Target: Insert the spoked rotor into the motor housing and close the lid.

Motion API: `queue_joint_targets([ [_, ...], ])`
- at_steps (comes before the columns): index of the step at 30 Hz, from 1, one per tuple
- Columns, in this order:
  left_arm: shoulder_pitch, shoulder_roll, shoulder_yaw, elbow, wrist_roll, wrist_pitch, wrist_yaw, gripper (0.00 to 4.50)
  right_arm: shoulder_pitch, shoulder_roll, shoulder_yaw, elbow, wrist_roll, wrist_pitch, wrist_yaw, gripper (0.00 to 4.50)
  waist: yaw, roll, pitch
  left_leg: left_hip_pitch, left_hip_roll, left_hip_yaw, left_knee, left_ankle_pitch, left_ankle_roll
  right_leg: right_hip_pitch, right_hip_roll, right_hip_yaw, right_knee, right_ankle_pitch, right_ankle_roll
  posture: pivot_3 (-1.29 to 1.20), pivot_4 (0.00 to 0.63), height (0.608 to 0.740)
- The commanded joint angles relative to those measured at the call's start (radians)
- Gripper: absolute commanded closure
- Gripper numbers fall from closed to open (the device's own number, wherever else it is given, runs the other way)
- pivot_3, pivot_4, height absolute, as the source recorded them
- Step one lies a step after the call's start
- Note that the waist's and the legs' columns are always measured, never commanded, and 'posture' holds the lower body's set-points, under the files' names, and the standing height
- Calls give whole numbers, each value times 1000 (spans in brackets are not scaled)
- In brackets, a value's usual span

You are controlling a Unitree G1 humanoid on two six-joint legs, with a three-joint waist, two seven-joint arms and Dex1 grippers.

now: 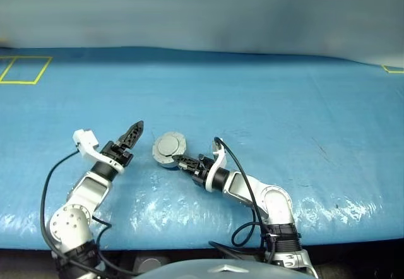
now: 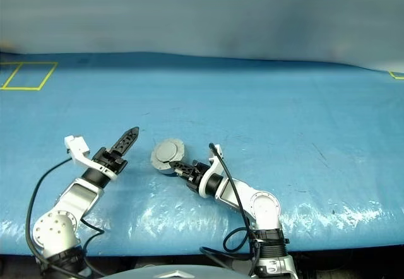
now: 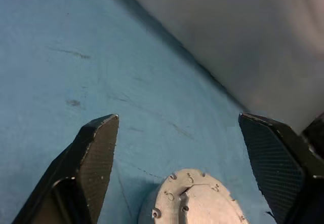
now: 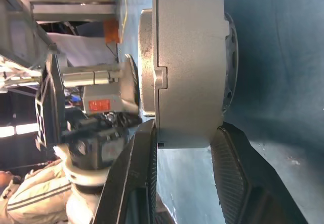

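The motor housing [image 1: 163, 160] is held just off the blue table with the lid [image 1: 169, 145] lying on top of it, smooth face with the raised centre circle up. My right gripper [image 1: 179, 161] reaches in from the right and is shut on the motor housing [image 4: 192, 57], one finger over its top edge and the other under its bottom. My left gripper [image 1: 133, 134] hovers just left of the housing, apart from it and wide open, with the lid [image 3: 195, 203] showing low between its fingers [image 3: 93, 158]. The spoked rotor is hidden.
A yellow tape square [image 1: 25, 69] marks the table's far left, and a yellow corner [image 1: 392, 69] marks the far right. Blue table [image 1: 284, 102] stretches beyond and to the right of the housing. Its front edge runs behind the lower parts of both arms.
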Motion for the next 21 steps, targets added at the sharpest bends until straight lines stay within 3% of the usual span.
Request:
queue_joint_targets([
  [1, 44, -66, -15, -45, -194, -24, 80, 0, -73, 86, -14, -82, 77, -45, 44, 3333, 0, -2, 2, 0, 0, 0, 1, 0, 0, 0, 0, 0, 0, 0, 0, 0, 150, 740],
  [5, 80, -93, -71, -26, -303, -41, 140, 0, -105, 75, -12, -85, 87, -66, 43, 3333, 0, -3, 4, -1, 0, -1, 4, 0, 0, 0, 1, 0, 0, 0, 1, 0, 150, 740],
  [21, 69, -105, -295, 42, -449, -162, 149, 0, -82, 49, 63, -124, 118, -44, 24, 3333, 2, -2, 4, -2, -1, -1, 5, 0, 0, 0, 0, 0, 0, 3, -1, 0, 150, 740],
])
